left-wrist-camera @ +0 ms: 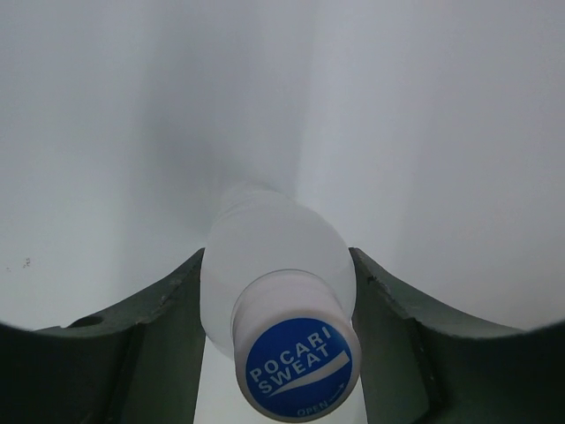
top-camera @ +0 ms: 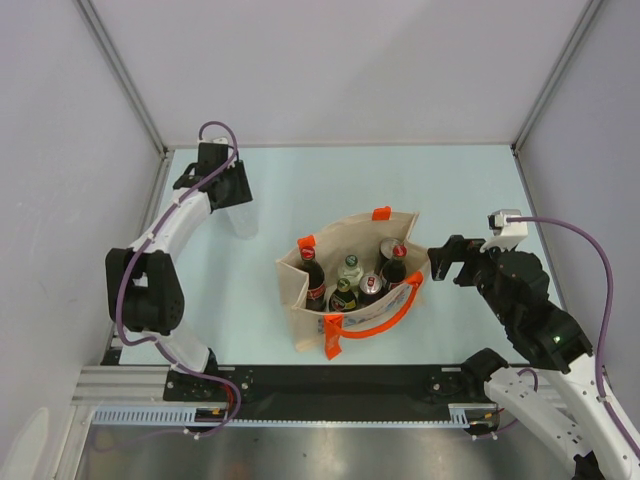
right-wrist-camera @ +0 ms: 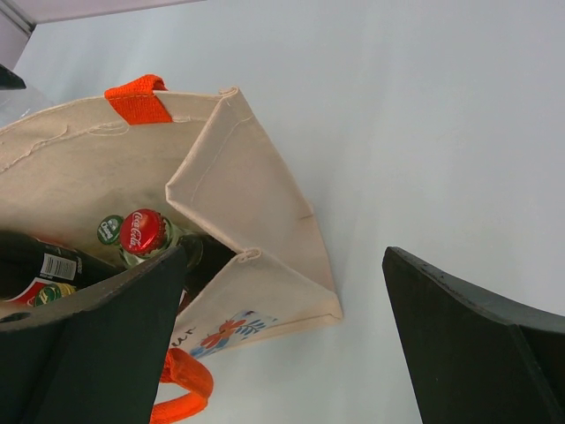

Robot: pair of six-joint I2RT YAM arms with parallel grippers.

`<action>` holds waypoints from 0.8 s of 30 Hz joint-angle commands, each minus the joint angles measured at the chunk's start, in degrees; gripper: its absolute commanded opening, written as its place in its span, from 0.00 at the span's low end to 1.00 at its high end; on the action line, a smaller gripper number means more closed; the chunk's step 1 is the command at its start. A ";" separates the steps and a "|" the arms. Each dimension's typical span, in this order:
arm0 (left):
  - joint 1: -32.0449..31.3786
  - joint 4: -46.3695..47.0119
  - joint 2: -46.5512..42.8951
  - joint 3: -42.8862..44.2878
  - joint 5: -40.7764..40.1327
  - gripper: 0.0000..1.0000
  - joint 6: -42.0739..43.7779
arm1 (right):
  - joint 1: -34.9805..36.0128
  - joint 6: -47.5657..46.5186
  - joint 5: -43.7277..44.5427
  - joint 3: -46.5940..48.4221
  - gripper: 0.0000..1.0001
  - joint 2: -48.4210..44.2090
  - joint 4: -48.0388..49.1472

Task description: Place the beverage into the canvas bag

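Pocari Sweat bottle [left-wrist-camera: 296,358] is sitting clamped in the left gripper [left-wrist-camera: 276,265], pickup underway; right gripper [right-wrist-camera: 282,336] is hovering open beside the canvas bag [right-wrist-camera: 247,194]. Lifting it across comes next.

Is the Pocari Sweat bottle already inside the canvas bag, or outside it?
Outside. The left pincer grips the Pocari Sweat bottle far to the left of the canvas bag.

Blue-capped Pocari bottle [left-wrist-camera: 275,261], open beige canvas bag [top-camera: 345,240]
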 commanded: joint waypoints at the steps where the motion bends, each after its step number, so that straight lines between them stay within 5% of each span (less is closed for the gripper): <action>1: 0.41 1.18 -1.41 0.88 0.27 0.39 1.13 | -0.05 -0.45 0.91 0.73 1.00 -0.25 0.76; 8: 0.33 -0.66 -4.40 0.71 0.18 0.00 2.27 | -0.05 -0.19 0.73 0.91 1.00 -0.25 0.67; 24: -3.18 -5.49 -12.75 5.18 -1.31 0.00 4.99 | -0.05 0.78 0.65 0.38 1.00 0.72 1.03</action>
